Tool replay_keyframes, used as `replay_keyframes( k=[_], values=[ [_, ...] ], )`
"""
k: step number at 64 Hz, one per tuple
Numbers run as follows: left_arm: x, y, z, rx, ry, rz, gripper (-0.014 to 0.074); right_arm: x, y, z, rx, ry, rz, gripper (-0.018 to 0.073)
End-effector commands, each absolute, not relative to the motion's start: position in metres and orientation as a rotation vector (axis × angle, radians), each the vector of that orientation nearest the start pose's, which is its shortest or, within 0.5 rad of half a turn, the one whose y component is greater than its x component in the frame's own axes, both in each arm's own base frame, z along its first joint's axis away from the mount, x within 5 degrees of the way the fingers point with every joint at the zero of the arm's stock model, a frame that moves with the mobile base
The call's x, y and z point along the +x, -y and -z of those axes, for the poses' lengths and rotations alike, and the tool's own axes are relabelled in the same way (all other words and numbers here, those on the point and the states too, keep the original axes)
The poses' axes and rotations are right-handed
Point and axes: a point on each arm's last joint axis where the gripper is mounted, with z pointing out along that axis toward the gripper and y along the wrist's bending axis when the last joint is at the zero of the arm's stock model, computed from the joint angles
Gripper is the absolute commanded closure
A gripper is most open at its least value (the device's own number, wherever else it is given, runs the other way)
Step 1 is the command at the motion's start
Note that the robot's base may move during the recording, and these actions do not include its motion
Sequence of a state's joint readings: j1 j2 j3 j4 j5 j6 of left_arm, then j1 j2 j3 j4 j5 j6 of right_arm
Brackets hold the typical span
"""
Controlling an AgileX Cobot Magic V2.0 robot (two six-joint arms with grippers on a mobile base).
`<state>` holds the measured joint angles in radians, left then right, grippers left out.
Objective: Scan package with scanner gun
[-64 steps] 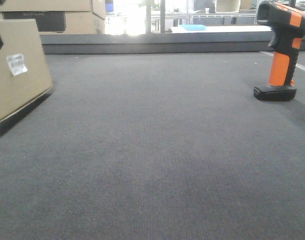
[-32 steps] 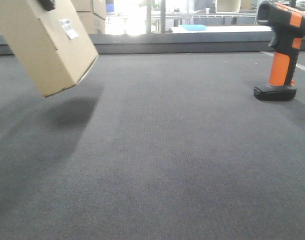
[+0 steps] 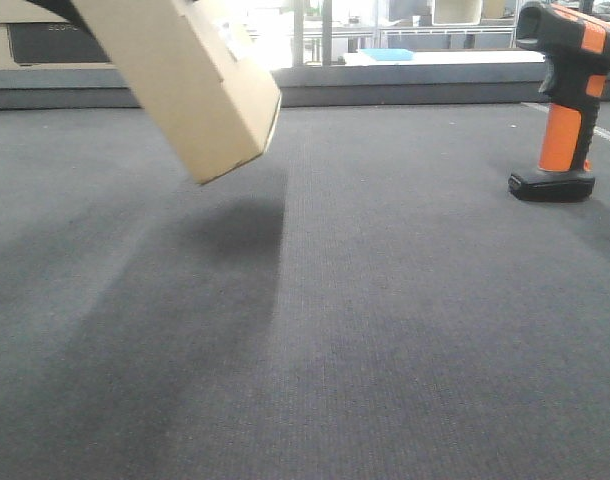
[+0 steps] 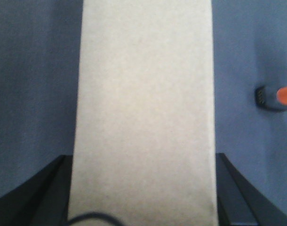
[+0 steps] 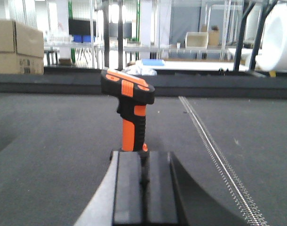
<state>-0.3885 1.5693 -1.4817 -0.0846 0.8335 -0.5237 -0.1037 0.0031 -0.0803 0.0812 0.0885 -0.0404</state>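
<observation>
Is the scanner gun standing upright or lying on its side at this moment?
Upright. The scanner gun stands on its black foot on the gray mat, orange handle vertical, head on top; the right wrist view shows the same.

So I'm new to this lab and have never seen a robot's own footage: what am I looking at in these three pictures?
This is a two-armed robot with three cameras. The front view looks low across a dark grey mat; the other two sit on the wrists, just behind each gripper. In the front view a tan cardboard box hangs tilted in the air above its shadow. The left wrist view shows why: the box fills it, with the left gripper closed on it, dark fingers either side. An orange and black scanner gun stands upright on the mat at right. The right wrist view shows the right gripper shut and empty, well short of the gun.
</observation>
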Motion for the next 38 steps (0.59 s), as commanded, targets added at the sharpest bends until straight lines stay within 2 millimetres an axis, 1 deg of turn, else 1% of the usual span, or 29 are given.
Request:
replay_keyframes(
  k=[1, 9, 16, 19, 27, 38],
  values=[
    [0.323, 0.141, -0.363, -0.232, -2.423, 0.547, 0.0707, 0.047, 0.004, -0.260, 0.104, -1.467, 0.039, 0.0727],
    [0.330, 0.145, -0.351, -0.250, -2.450, 0.554, 0.0707, 0.050, 0.004, -0.298, 0.100, -1.462, 0.037, 0.0727],
    [0.336, 0.149, -0.346, -0.266, -2.437, 0.587, 0.0707, 0.065, 0.005, -0.323, 0.102, -1.518, 0.034, 0.0727],
    [0.338, 0.150, -0.346, -0.268, -2.426, 0.596, 0.0707, 0.075, 0.006, -0.331, 0.104, -1.550, 0.033, 0.0727],
    [0.339, 0.150, -0.347, -0.268, -2.407, 0.603, 0.0707, 0.104, 0.009, -0.336, 0.113, -1.644, 0.031, 0.0727],
    [0.339, 0.150, -0.347, -0.268, -2.405, 0.604, 0.0707, 0.147, 0.015, -0.322, 0.129, -1.744, 0.034, 0.0727]
  ],
)
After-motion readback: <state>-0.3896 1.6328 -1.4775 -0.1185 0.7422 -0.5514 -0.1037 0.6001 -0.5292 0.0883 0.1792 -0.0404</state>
